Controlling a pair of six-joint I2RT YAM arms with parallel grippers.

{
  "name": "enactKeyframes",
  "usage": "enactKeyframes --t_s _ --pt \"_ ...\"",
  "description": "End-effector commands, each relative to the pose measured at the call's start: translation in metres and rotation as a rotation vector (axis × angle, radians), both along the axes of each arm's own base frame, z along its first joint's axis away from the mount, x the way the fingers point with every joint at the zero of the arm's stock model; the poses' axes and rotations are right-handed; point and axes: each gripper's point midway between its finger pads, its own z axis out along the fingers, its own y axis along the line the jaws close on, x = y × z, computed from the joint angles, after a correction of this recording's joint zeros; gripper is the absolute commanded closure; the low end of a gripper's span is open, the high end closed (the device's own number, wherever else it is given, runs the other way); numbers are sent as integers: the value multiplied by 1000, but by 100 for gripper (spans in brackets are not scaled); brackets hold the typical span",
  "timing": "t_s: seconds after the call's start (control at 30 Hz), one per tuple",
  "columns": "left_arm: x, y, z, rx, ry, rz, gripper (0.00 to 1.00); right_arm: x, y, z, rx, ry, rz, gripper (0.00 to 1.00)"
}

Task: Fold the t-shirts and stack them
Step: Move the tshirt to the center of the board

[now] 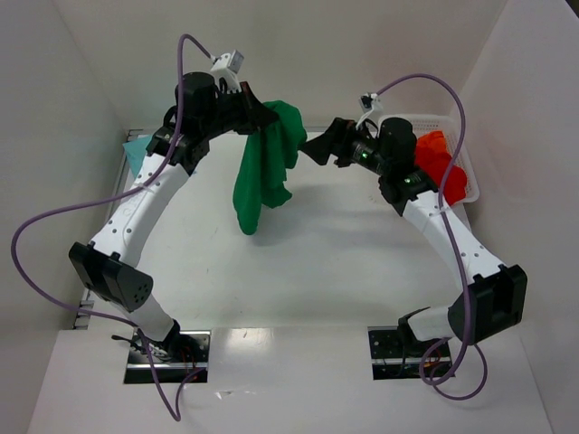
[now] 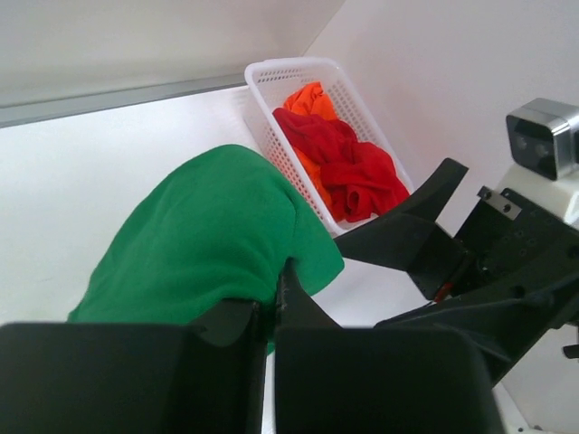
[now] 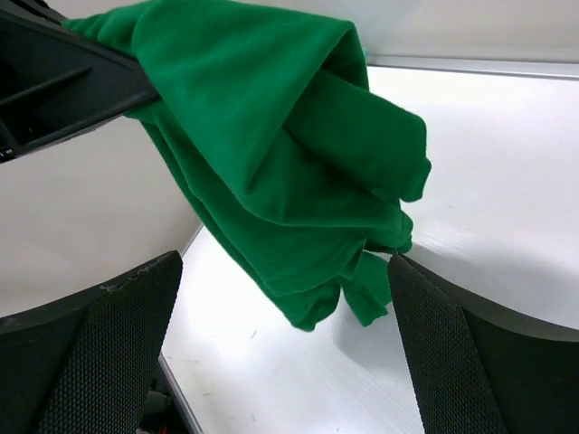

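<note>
The desk (image 1: pixel 344 262) carries no folded shirt and no stack that the views show, so by my reading the task is in its early part. The green t-shirt (image 1: pixel 267 167) hangs bunched in the air toward 12 o'clock, its lowest folds dangling over the middle of the desk; it has yet to be spread flat, let alone folded. At 2 o'clock the white mesh basket (image 1: pixel 441 118) holds the red t-shirts (image 1: pixel 443 163), a crumpled heap with an orange patch among them, all waiting their turn. A pale teal t-shirt (image 1: pixel 136 149) shows at the desk's 10 o'clock edge, partly hidden by the left arm, so whether it is folded cannot be told. The left fingers (image 2: pixel 298 312) are pinched tight on the green t-shirt's upper edge and bear its whole weight. The right fingers (image 3: pixel 99 353) stand wide apart and empty, just beside the hanging cloth on its 3 o'clock side, probably placed to take a second hold
</note>
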Motion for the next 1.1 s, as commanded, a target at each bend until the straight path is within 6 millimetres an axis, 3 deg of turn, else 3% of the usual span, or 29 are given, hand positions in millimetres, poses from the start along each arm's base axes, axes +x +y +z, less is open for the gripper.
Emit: enactKeyframes --t_s 0.0,0.1,0.27,0.43,0.57,0.67,0.8,0.83,0.87,0.93,1.07 --pt "-17 -1 56 -96 -126 -41 100 -12 16 31 39 -140 33 0" --pt "-18 1 58 -108 -119 -48 100 -19 25 39 28 -191 43 0" --pt "-25 -5 56 -135 -99 -93 100 -7 36 38 4 -207 53 0" --pt "-30 -4 56 -135 -99 -101 100 6 33 39 -6 -232 -2 25" --pt "-31 -5 50 -130 -81 -108 100 15 30 52 -9 -253 -59 29" --pt "-33 -7 47 -130 -77 -126 100 24 28 56 -39 -276 -87 37" --pt "-38 -8 47 -132 -79 -144 100 26 30 65 -37 -300 -78 59" --pt "-38 -9 44 -130 -70 -151 100 28 31 68 -35 -301 -82 79" --pt "-38 -9 40 -128 -62 -151 100 32 29 66 -35 -284 -102 93" --pt "-40 -9 38 -127 -59 -151 100 36 28 71 -33 -288 -122 100" --pt "-43 -7 30 -123 -48 -150 99 38 23 82 -39 -301 -150 100"
